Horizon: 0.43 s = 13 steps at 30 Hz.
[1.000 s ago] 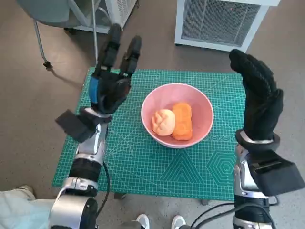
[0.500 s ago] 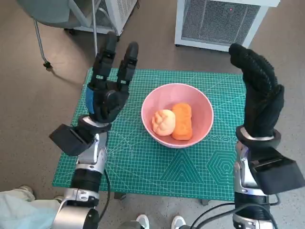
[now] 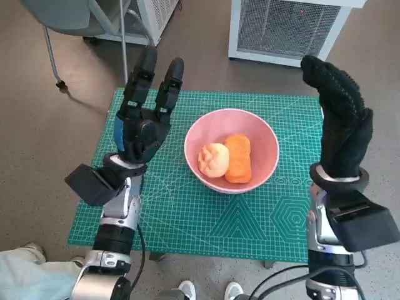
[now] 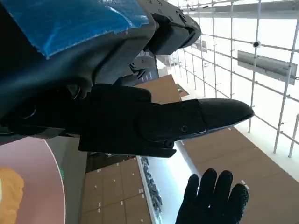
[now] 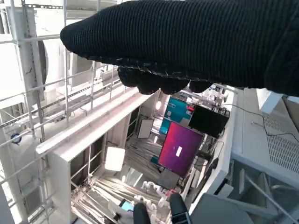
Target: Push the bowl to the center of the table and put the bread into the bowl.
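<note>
pink bowl (image 3: 232, 150) stands near the middle of the green mat (image 3: 187, 212) with two pieces of bread (image 3: 226, 159) inside, while the left hand (image 3: 142, 122) and right hand (image 3: 339, 125) are raised beside it, fingers spread, holding nothing.

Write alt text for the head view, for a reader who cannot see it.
A pink bowl near the middle of a green cutting mat holds a round bun and an orange loaf side by side. The robot's left hand and gloved right hand are raised on either side of it, fingers pointing up, holding nothing.
</note>
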### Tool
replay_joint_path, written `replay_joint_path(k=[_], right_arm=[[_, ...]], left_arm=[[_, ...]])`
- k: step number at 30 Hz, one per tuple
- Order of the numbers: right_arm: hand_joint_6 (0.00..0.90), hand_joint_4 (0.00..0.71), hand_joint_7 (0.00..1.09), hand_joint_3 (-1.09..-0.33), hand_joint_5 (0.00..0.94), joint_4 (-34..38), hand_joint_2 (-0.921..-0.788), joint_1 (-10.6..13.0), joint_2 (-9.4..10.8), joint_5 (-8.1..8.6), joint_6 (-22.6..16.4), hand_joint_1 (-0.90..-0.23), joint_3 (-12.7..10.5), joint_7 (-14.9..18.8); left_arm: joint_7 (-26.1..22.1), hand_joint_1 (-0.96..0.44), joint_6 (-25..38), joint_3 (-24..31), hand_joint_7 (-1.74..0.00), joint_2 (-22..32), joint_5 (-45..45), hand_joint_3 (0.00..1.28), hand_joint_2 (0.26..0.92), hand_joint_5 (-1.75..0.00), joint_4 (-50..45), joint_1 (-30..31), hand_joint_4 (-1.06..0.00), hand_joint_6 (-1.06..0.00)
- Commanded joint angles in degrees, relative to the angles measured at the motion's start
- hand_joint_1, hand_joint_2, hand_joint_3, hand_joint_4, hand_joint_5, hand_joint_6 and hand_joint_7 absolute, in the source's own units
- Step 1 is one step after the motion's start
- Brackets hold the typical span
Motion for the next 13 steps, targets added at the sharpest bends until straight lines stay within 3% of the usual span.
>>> replay_joint_path(k=[1,6,13], right_arm=[[-0.001,0.309,0.63,-0.801,0.000,0.9,-0.921,-0.1,-0.3,0.01,0.2,-0.524,-0.3,0.0],[-0.001,0.311,0.63,-0.799,0.001,1.8,-0.921,-0.7,-0.6,0.35,-0.3,-0.523,-0.5,0.4],[-0.001,0.316,0.64,-0.799,0.004,3.8,-0.921,-1.4,-0.7,0.50,-1.4,-0.520,-0.6,0.7]], left_arm=[[0.2,-0.63,0.0,0.5,-0.07,-0.4,-0.8,0.23,0.921,-0.03,-0.7,0.9,-0.17,-0.30],[1.4,-0.52,-0.4,0.9,-0.07,-0.5,-0.3,0.22,0.921,-0.03,-0.7,1.1,-0.19,-0.31],[3.5,-0.12,-1.4,1.5,-0.06,-0.8,0.2,0.20,0.921,-0.03,0.0,1.2,-0.23,-0.33]])
